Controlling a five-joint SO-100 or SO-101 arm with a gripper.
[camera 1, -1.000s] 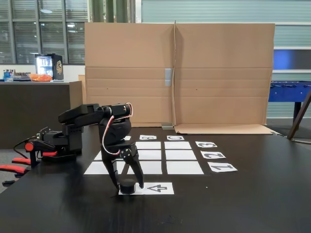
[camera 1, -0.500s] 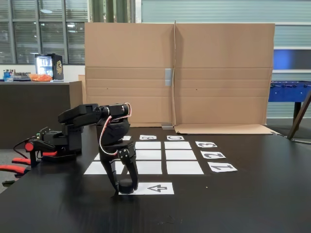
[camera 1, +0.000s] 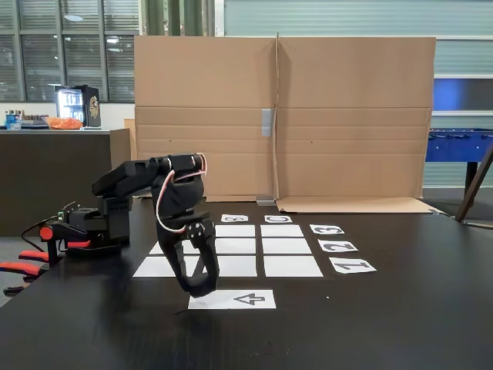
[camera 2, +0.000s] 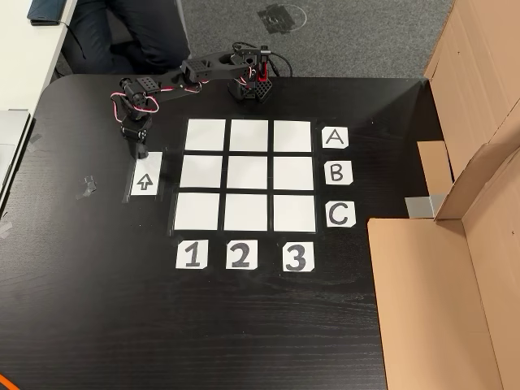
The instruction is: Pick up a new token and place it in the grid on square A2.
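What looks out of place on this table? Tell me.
Only a small grey scrap, perhaps tape, lying crumpled on the black table, left of the arrow sheet in the other view. The grid lies straight and even, with nothing spilled or damaged.

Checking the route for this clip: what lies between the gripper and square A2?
In the other view, only bare black table and square A1 lie between the gripper and square A2.

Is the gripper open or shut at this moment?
Shut, apparently on the token: in the fixed view the gripper has its jaws drawn together, raised just above the arrow sheet. The token itself is not clearly visible.
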